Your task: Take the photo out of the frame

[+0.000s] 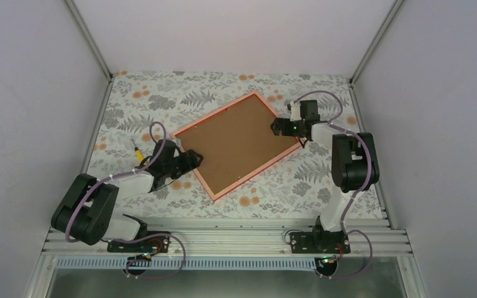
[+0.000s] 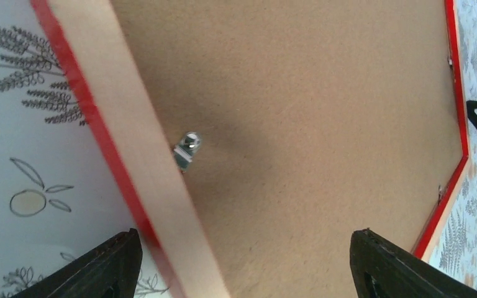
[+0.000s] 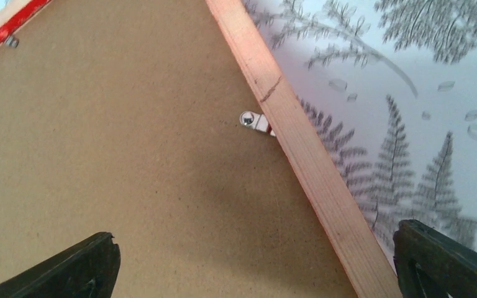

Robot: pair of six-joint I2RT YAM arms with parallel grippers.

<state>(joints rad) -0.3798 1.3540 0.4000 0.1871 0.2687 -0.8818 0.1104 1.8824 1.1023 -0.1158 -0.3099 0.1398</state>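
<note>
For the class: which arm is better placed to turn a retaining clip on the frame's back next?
Probably right. The right gripper is open, with a clip centred ahead between its fingers. The left gripper is also open, but its clip sits off toward one finger.

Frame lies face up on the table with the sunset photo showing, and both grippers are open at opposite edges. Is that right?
Not quite. The frame lies face down: its brown back is up and the picture side is hidden, as the top external view makes plain. The left gripper and right gripper are indeed open at opposite edges.
</note>
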